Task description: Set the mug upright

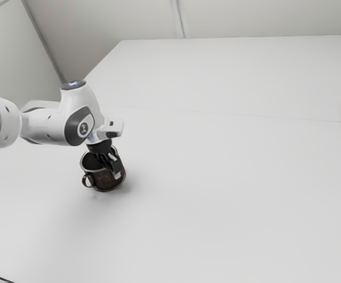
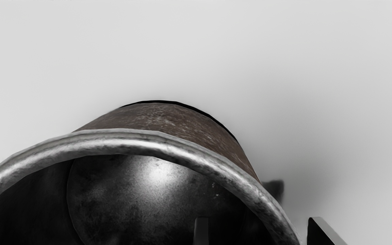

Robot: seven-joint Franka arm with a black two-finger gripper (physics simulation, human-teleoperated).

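Brown metal mug (image 1: pixel 102 180) on the white table (image 1: pixel 229 200), below the arm's hand, toward exterior view's left. Mouth faces up and toward exterior view's left, body looks tilted; can't tell how the base meets the table. Handle (image 1: pixel 84 180) sticks out on exterior view's left side of the mug. Silvery rim (image 2: pixel 162 146), dark inside, dull shine on the inner bottom (image 2: pixel 158 180). Gripper (image 1: pixel 112 167) at the mug, pointing down; claw is released, fingers (image 2: pixel 201 233) spread either side of the mug wall: one within the mouth, the other outside, gap between that outer one and the rim, so nothing clamped. White arm (image 1: pixel 46 125) reaches in from exterior view's left. Soft shadow on the table beside the mug
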